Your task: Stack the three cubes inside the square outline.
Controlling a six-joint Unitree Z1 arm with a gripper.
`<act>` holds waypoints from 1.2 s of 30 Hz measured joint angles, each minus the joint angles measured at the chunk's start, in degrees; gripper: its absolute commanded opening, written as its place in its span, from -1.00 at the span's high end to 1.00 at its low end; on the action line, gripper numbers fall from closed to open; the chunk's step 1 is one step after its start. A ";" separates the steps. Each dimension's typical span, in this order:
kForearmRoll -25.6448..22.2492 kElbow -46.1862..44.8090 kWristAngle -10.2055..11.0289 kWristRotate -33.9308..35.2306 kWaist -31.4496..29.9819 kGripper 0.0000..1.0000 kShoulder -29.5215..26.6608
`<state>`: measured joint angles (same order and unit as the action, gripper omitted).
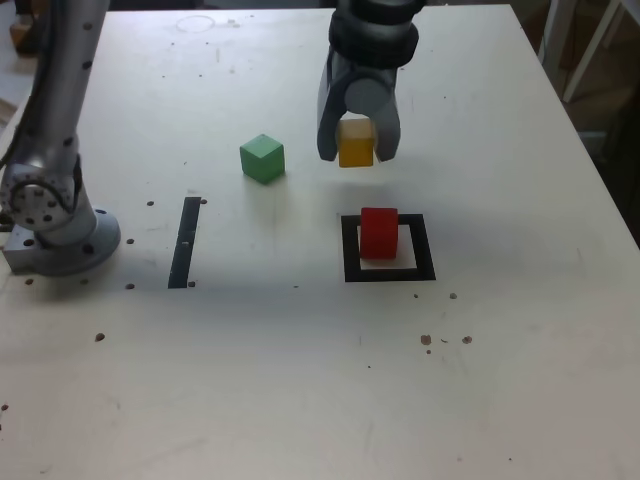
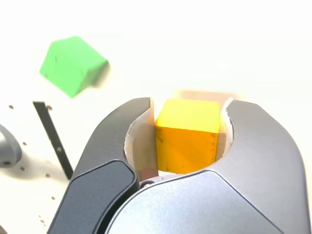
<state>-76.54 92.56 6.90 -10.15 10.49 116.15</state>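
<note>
- End effector [image 1: 357, 140]: you have its two grey jaws clamped on the yellow cube [image 1: 356, 142], one jaw on each side, and the cube is lifted clear of the counter [image 1: 300, 380].
- Your wrist view shows the same grip: the yellow cube [image 2: 187, 135] sits between the curved jaws of the end effector [image 2: 187, 134], with pale pads pressed against two opposite faces.
- You are holding the yellow cube above the middle of the counter, a little toward the far edge from the square outline [image 1: 388, 248], not directly over it.
- Red cube [image 1: 379, 232]: you will find it resting upright inside the square outline, on the pale centre, slightly toward the outline's far side.
- Green cube [image 1: 262, 158]: it sits on the bare counter, well apart from the outline, toward the exterior view's left and nearer the far edge; in your wrist view the green cube [image 2: 72, 64] lies apart from the jaws.
- Black strip [image 1: 185, 242]: it lies flat on the counter between the arm base [image 1: 55, 225] and the outline, running from near edge toward far edge.
- Small dark specks dot the counter near its near edge.
</note>
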 measured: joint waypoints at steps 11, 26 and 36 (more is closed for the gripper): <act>-3.03 1.27 -1.46 6.26 -11.43 0.45 -1.91; -3.26 4.13 -3.16 9.76 -17.58 0.45 0.72; -3.28 4.88 -3.13 8.76 -15.89 0.45 2.69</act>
<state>-79.82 97.43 3.76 -1.39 -5.40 118.84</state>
